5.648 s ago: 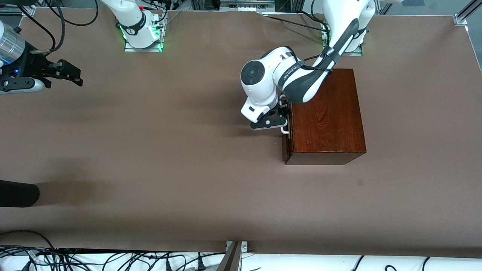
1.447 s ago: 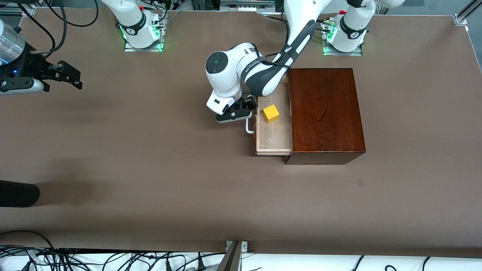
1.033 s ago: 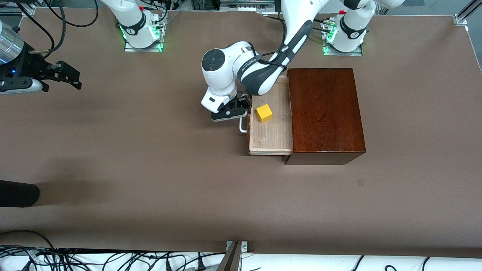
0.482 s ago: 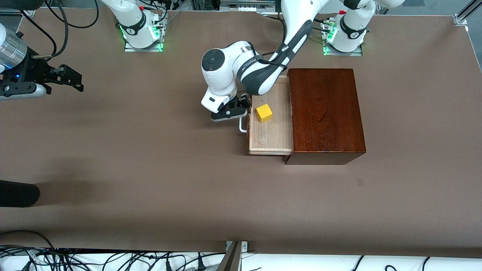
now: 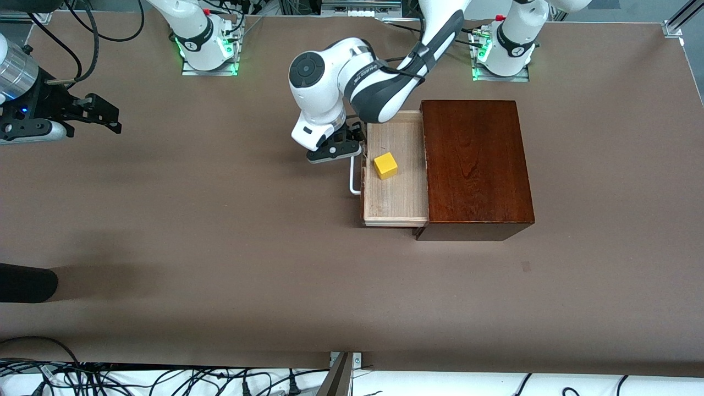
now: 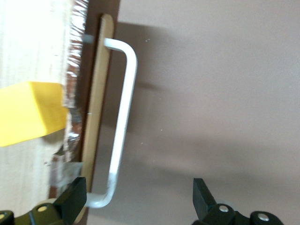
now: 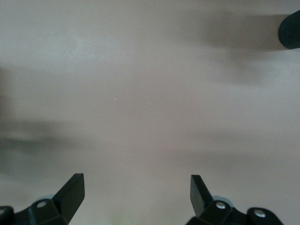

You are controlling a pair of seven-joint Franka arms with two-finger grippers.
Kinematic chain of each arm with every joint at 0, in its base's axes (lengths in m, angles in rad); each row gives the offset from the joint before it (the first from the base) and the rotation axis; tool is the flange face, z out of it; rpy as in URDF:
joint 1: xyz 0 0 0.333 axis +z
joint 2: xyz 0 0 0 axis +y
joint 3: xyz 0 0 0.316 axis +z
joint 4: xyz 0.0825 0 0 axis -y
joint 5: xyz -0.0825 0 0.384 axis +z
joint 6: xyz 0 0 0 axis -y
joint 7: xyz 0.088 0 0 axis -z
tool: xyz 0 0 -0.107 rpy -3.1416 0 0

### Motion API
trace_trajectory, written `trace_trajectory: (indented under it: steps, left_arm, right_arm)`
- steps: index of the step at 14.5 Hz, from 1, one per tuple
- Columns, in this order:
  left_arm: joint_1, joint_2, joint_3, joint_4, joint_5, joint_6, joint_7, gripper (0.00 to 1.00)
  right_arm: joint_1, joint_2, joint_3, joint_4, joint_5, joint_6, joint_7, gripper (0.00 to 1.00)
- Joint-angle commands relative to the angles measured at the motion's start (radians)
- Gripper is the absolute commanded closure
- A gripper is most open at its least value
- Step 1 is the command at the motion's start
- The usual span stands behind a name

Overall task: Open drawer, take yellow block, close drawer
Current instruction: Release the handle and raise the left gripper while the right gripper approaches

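- Two end effectors show, and neither holds anything.
- The left end effector (image 5: 336, 149) hovers with its fingers spread wide over the brown surface (image 5: 220, 231) just in front of the drawer; in the left wrist view the white loop handle (image 6: 121, 126) stands free ahead of the two fingertips (image 6: 75, 197), untouched.
- The pale light-wood drawer (image 5: 397, 209) with its dark reddish-brown front stands pulled well out of the dark glossy reddish-brown wooden box (image 5: 476, 165), toward the right arm's end of the surface, so its floor lies exposed from above.
- The small bright yellow cube (image 5: 385, 165) sits on that floor, close to the drawer front and about midway along it; nothing covers it.
- Judging from this layout, the opening step looks done, and the wide fingers suit a descent onto the block, which needs a short shift across the drawer front.
- The near wall may crowd one finger there.
- The right end effector (image 5: 102, 113) waits with fingers wide over bare surface at its own end, well apart from the box.
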Motion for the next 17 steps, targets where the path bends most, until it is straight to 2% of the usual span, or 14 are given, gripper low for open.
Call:
trace_trajectory:
  steps: [1, 5, 9, 11, 14, 17]
  left_arm:
    - [0.027, -0.058, -0.005, -0.003, -0.033, -0.073, 0.031, 0.00]
    - [0.120, -0.171, -0.030, -0.024, -0.040, -0.206, 0.128, 0.00]
    - [0.289, -0.381, -0.036, -0.197, -0.076, -0.226, 0.316, 0.00]
    - [0.367, -0.461, -0.035, -0.233, -0.079, -0.286, 0.424, 0.00]
    - [0.455, -0.541, -0.010, -0.250, -0.081, -0.366, 0.563, 0.00]
    - [0.490, -0.650, 0.080, -0.343, -0.086, -0.369, 0.735, 0.00]
  right_arm:
    - [-0.002, 0.022, 0.006, 0.016, -0.011, -0.018, -0.003, 0.00]
    - [0.003, 0.058, 0.006, 0.016, -0.008, -0.018, 0.004, 0.00]
    - [0.003, 0.075, 0.008, 0.013, 0.002, -0.032, 0.058, 0.00]
    - [0.033, 0.085, 0.009, 0.013, 0.015, -0.033, 0.137, 0.00]
    - [0.117, 0.095, 0.009, 0.014, 0.022, -0.027, 0.292, 0.00]
    - [0.183, 0.099, 0.011, 0.017, 0.022, -0.022, 0.433, 0.00]
